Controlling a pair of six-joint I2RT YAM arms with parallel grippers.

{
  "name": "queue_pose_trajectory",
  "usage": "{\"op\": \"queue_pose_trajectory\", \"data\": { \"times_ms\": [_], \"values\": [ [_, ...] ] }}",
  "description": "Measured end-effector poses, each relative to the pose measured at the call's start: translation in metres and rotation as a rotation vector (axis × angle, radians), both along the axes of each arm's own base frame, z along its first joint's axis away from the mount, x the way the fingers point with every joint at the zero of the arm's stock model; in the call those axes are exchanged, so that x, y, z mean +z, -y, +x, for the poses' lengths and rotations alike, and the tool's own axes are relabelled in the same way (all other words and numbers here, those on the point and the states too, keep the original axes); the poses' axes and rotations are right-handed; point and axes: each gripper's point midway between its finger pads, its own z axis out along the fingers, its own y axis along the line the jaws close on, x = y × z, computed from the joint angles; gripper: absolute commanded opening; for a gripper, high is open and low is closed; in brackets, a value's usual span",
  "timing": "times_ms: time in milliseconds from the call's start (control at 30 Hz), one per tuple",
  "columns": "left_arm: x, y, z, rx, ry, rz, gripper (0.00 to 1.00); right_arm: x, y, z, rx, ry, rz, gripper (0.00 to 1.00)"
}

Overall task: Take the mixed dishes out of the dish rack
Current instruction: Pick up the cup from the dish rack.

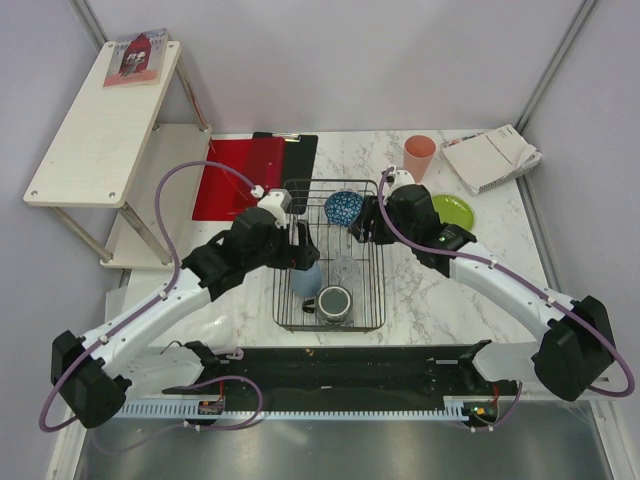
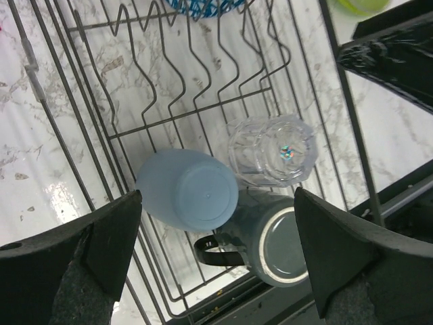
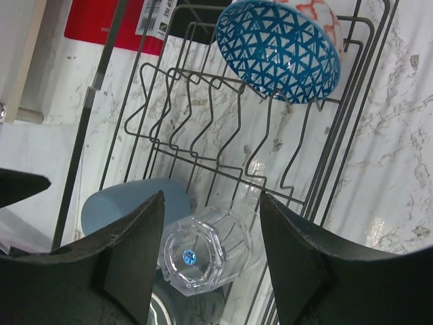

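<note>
The black wire dish rack (image 1: 279, 290) holds a blue patterned bowl (image 1: 343, 207) at its far end. Nearer lie a clear glass (image 1: 345, 268), a pale blue cup (image 1: 307, 278) and a dark grey mug (image 1: 335, 303). My left gripper (image 2: 216, 203) hangs open above the pale blue cup (image 2: 193, 189) and the mug (image 2: 277, 247), touching neither. My right gripper (image 3: 211, 203) is open over the glass (image 3: 206, 250), its fingers clear of it. A salmon-pink cup (image 1: 420, 155) and a lime-green plate (image 1: 452, 210) stand on the table right of the rack.
A red clipboard (image 1: 240, 175) lies left of the rack's far end. White papers (image 1: 492, 157) sit at the back right. A pale wooden shelf (image 1: 100, 120) stands off the table's left side. Both arms meet over the rack.
</note>
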Motion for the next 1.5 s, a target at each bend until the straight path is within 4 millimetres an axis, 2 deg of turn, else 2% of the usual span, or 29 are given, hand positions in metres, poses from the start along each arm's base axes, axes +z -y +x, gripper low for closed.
{"op": "queue_pose_trajectory", "data": {
  "times_ms": [100, 267, 367, 600, 633, 700, 733, 900, 933, 1000, 1033, 1100, 1167, 1233, 1267, 1333, 1433, 1500],
  "values": [
    [-0.018, 0.001, 0.000, -0.005, -0.023, 0.070, 0.99, -0.002, -0.001, -0.010, 0.020, 0.009, 0.002, 0.65],
    [-0.046, -0.001, 0.000, -0.005, -0.071, 0.171, 0.99, 0.022, 0.001, -0.012, 0.022, 0.087, 0.042, 0.65],
    [-0.057, 0.000, -0.001, -0.006, -0.093, 0.205, 0.95, 0.029, 0.002, -0.012, 0.020, 0.112, 0.051, 0.65],
    [-0.073, 0.007, -0.006, -0.030, -0.122, 0.248, 0.83, 0.020, 0.004, -0.013, 0.019, 0.105, 0.043, 0.64],
    [-0.074, 0.007, -0.006, -0.030, -0.123, 0.252, 0.76, 0.019, 0.004, -0.014, 0.019, 0.103, 0.041, 0.64],
    [-0.076, 0.007, -0.006, -0.030, -0.125, 0.258, 0.67, 0.018, 0.004, -0.014, 0.019, 0.100, 0.040, 0.64],
    [-0.076, 0.007, -0.006, -0.031, -0.125, 0.260, 0.58, 0.018, 0.004, -0.014, 0.019, 0.100, 0.040, 0.63],
    [-0.071, 0.008, -0.005, -0.034, -0.106, 0.259, 0.31, 0.019, 0.003, -0.013, 0.018, 0.105, 0.043, 0.63],
    [-0.070, 0.008, -0.005, -0.037, -0.102, 0.260, 0.23, 0.019, 0.003, -0.013, 0.018, 0.105, 0.043, 0.63],
    [-0.069, 0.007, -0.006, -0.037, -0.101, 0.260, 0.16, 0.019, 0.003, -0.013, 0.018, 0.107, 0.045, 0.63],
    [-0.067, 0.006, -0.007, -0.037, -0.101, 0.261, 0.10, 0.019, 0.003, -0.012, 0.018, 0.108, 0.045, 0.63],
    [-0.058, 0.003, -0.009, -0.037, -0.095, 0.255, 0.05, 0.020, 0.003, -0.012, 0.019, 0.110, 0.046, 0.65],
    [-0.039, 0.003, -0.010, -0.039, -0.065, 0.231, 0.02, 0.021, 0.003, -0.013, 0.019, 0.112, 0.047, 0.67],
    [-0.010, 0.003, -0.009, -0.040, -0.015, 0.190, 0.02, 0.023, 0.005, -0.012, 0.015, 0.119, 0.045, 0.72],
    [0.008, 0.004, -0.008, -0.040, 0.020, 0.162, 0.02, 0.023, 0.006, -0.012, 0.011, 0.121, 0.042, 0.83],
    [0.042, 0.005, -0.008, -0.041, 0.088, 0.103, 0.02, 0.022, 0.009, -0.010, -0.015, 0.119, 0.038, 0.91],
    [0.094, 0.004, -0.012, -0.052, 0.191, -0.001, 0.02, 0.021, 0.016, -0.005, -0.082, 0.113, 0.038, 0.93],
    [0.118, 0.002, -0.017, -0.067, 0.241, -0.069, 0.02, 0.020, 0.021, -0.002, -0.122, 0.118, 0.071, 0.94]
  ]
}}
